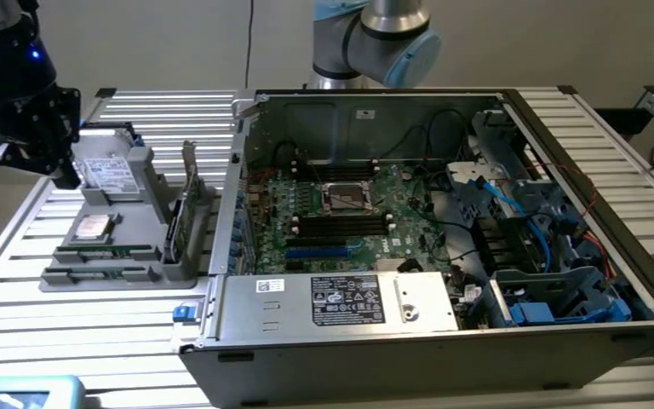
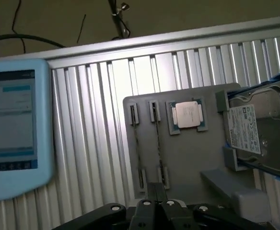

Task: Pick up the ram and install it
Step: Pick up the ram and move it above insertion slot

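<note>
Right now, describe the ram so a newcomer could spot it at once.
Start at the open computer case; a grey tray sits on the exterior view's left of it. The ram is the pair of long, thin green strips at the tray's near end, unlike the square silver processor and boxy hard drive behind.

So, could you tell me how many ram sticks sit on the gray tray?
2. The first ram stick lies next to the processor; the second ram stick lies parallel along the tray edge.

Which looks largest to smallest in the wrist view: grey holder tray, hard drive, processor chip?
1. grey holder tray
2. hard drive, though partly out of frame
3. processor chip
</note>
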`<move>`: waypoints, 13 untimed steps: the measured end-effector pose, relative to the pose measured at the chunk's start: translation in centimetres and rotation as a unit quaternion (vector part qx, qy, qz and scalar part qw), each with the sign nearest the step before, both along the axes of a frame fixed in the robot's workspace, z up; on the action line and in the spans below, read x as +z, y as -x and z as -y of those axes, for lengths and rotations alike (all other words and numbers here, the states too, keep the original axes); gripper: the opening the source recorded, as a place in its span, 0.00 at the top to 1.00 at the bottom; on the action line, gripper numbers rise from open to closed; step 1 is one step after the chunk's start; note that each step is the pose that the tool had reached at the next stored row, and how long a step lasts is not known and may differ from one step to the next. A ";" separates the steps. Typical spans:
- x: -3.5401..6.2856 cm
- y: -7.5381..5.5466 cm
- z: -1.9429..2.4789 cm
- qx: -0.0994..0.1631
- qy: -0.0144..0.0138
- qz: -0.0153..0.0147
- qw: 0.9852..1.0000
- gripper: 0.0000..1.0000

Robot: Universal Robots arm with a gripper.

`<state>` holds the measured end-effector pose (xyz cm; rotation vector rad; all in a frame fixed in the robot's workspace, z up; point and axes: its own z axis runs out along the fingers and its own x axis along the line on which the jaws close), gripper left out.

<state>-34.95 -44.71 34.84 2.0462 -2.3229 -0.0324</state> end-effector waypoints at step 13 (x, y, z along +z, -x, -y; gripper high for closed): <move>-0.14 0.0 0.00 0.084 -0.001 0.009 0.996 0.89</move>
